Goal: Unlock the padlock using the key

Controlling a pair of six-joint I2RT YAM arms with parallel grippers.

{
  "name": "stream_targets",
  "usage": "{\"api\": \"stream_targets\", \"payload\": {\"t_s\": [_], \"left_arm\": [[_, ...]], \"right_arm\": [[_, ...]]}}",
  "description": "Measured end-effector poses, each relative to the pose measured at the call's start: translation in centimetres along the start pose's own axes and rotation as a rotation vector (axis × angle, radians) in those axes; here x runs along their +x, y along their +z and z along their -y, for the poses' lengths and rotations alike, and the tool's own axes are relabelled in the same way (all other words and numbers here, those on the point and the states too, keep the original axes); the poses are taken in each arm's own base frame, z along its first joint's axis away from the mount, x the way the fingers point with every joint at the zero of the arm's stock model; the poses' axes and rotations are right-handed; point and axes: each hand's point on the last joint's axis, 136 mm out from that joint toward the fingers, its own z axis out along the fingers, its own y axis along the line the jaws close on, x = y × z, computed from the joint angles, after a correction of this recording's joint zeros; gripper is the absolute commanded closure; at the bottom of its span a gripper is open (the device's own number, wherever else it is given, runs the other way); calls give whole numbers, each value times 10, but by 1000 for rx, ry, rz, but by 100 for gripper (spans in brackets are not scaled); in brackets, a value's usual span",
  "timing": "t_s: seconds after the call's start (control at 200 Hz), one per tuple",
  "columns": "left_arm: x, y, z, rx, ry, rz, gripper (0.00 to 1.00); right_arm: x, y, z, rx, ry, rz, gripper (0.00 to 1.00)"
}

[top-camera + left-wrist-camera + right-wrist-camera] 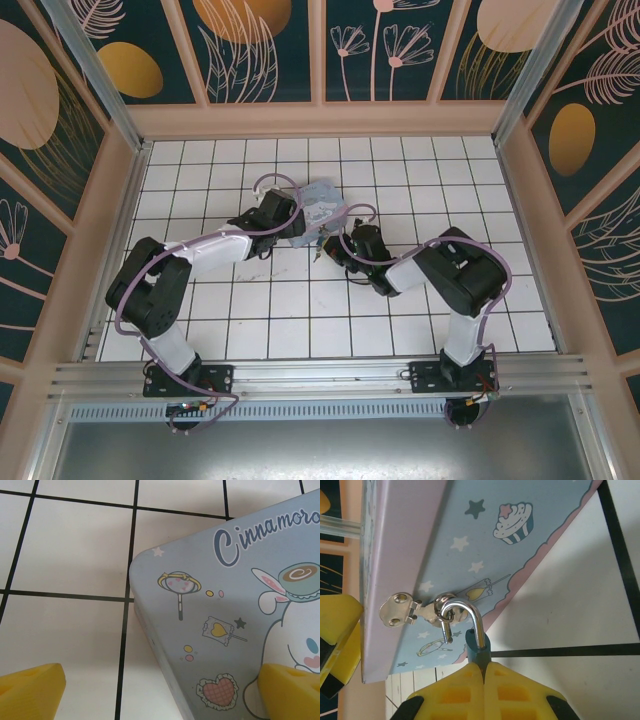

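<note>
Top view: a pastel blue-and-pink cartoon-printed box lies just above centre on the white tiled table. The left gripper is at its lower-left edge and the right gripper at its lower-right.

Left wrist: the left gripper is spread wide, with yellow fingertips in both lower corners and the box corner between them.

Right wrist: at lower centre, the right gripper is clenched on the small bluish-grey padlock. Its thin metal shackle is hooked through the silver hasp on the box.
</note>
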Motion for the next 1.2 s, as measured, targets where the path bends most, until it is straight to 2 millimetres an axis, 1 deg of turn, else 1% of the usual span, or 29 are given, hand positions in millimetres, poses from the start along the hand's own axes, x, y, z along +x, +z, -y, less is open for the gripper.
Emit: {"api": "stream_targets", "payload": {"t_s": [0.355, 0.801, 0.986, 1.201], "left_arm": [[0, 2, 1, 9, -8, 12, 1], [-2, 6, 4, 20, -21, 27, 1], [-2, 8, 5, 24, -25, 32, 2], [-2, 9, 6, 25, -28, 33, 2]], "right_arm": [[-6, -1, 0, -12, 33, 34, 100], [-26, -4, -1, -50, 58, 87, 100], [-32, -2, 2, -69, 82, 108, 100], [-37, 1, 11, -64, 113, 125, 100]]}}
